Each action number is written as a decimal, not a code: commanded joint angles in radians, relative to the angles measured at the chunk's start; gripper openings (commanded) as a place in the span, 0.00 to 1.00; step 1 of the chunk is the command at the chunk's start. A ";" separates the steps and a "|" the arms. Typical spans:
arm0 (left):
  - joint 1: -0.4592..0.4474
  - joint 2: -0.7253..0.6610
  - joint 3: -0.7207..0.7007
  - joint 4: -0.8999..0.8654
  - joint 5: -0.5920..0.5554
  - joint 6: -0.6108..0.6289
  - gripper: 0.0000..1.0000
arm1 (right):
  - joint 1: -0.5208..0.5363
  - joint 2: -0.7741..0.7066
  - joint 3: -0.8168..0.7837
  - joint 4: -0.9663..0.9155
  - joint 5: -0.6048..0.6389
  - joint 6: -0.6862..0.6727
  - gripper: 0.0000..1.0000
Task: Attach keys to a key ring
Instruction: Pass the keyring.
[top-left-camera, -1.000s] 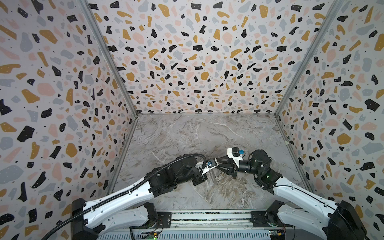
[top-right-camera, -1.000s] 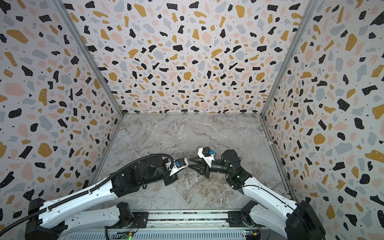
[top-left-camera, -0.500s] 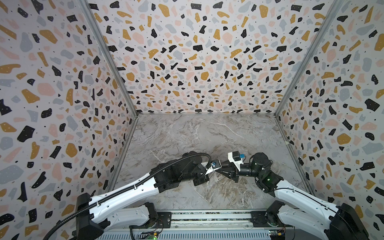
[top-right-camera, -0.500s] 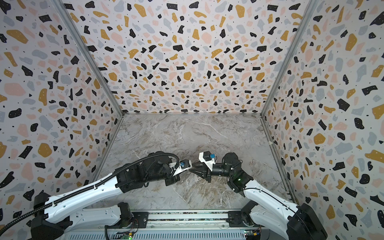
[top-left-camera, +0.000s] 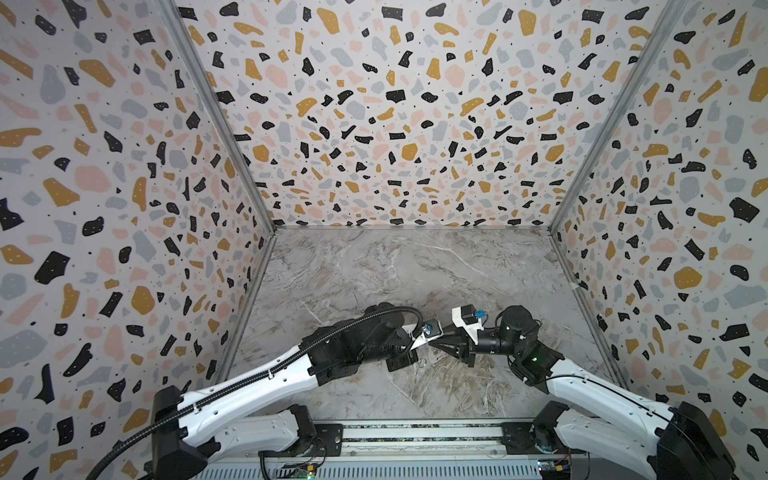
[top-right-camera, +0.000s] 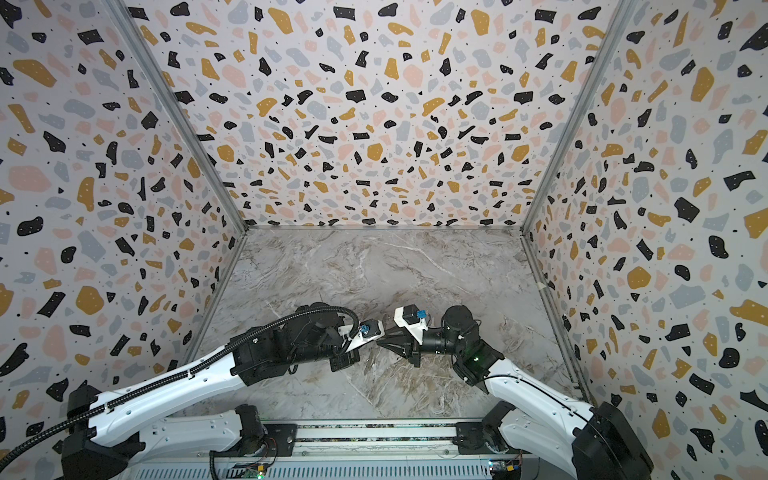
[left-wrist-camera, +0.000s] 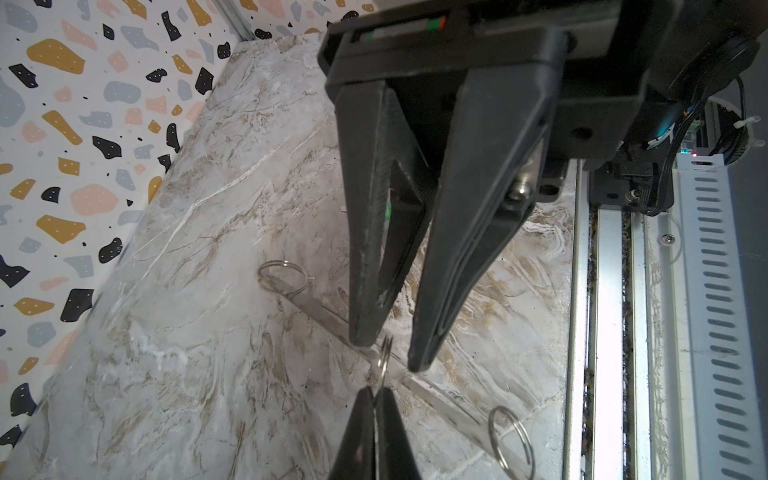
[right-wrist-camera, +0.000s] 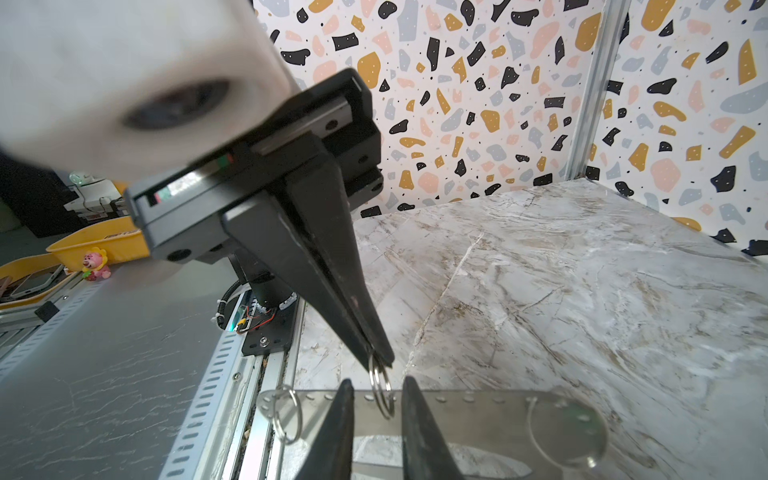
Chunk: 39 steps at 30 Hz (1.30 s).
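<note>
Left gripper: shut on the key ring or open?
Shut: in the right wrist view the left gripper pinches the key ring between closed jaws.

Left arm has pushed a bit further out over the grey marble-patterned table (top-left-camera: 374, 270) toward the middle. The left gripper (top-left-camera: 425, 341) has closed the small gap and now sits tip to tip with the right gripper (top-left-camera: 433, 345) in both top views. Right gripper's jaws have narrowed from a clear splay to a slim gap, now flanking the small silvery metal split ring (left-wrist-camera: 384, 358) pinched in the left jaws.
</note>
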 joint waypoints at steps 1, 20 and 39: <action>-0.003 -0.009 0.028 0.036 0.005 0.006 0.00 | 0.010 0.008 0.030 -0.006 -0.004 -0.016 0.20; -0.003 0.013 0.041 0.041 0.004 -0.004 0.00 | 0.018 0.025 0.042 -0.004 0.031 -0.033 0.02; -0.004 -0.071 -0.013 0.097 -0.054 -0.028 0.24 | 0.006 0.024 0.035 0.068 0.056 -0.006 0.00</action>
